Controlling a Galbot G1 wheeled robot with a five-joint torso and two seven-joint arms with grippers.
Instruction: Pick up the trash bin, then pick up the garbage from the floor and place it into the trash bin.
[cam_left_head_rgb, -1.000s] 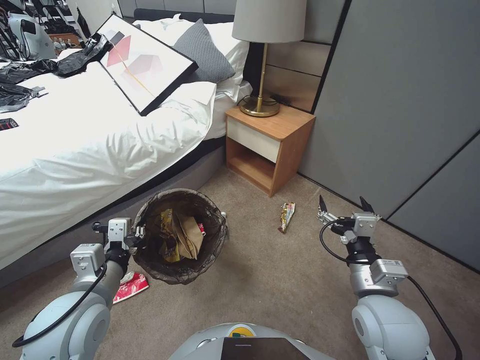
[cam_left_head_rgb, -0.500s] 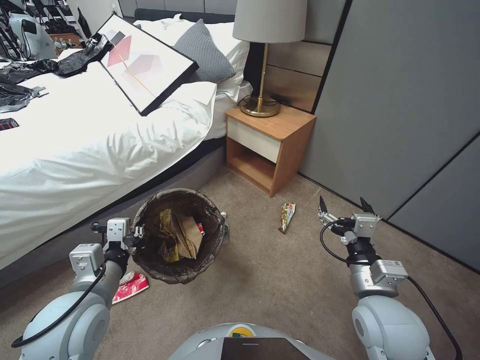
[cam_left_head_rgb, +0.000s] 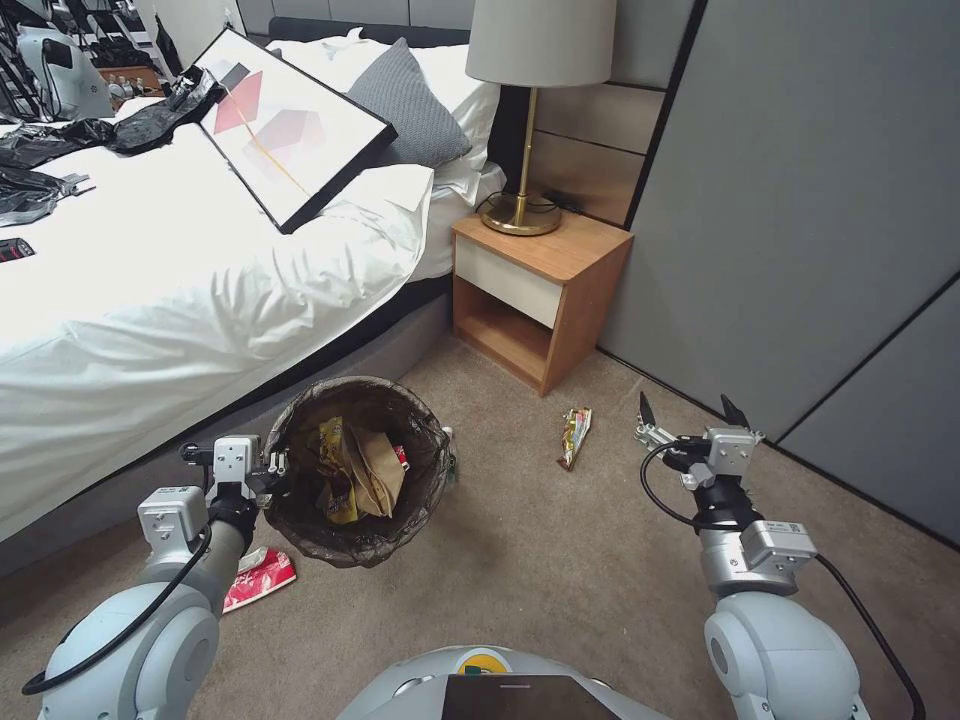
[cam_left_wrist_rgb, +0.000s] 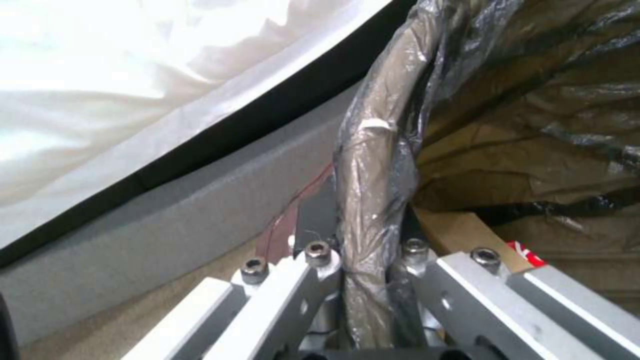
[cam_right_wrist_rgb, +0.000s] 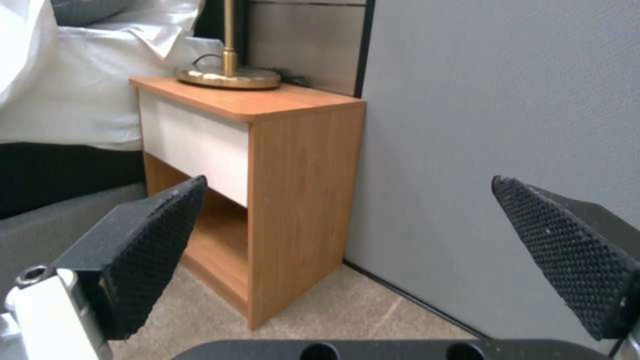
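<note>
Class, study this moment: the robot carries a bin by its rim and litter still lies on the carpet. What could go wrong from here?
1. The left hand pinches only the bagged rim of the trash bin, so the full bin could tilt or slip.
2. The red packet lies half under the left arm and bin, easy to miss.
3. The right hand, open, is near the wall; reaching for the wrapper might brush the wall or nightstand.

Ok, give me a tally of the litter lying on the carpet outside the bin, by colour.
Red-and-white packet: 1
Yellow wrapper: 1
Small pale piece, half hidden behind the trash bin, kind unclear: 1
Total: 3
</note>
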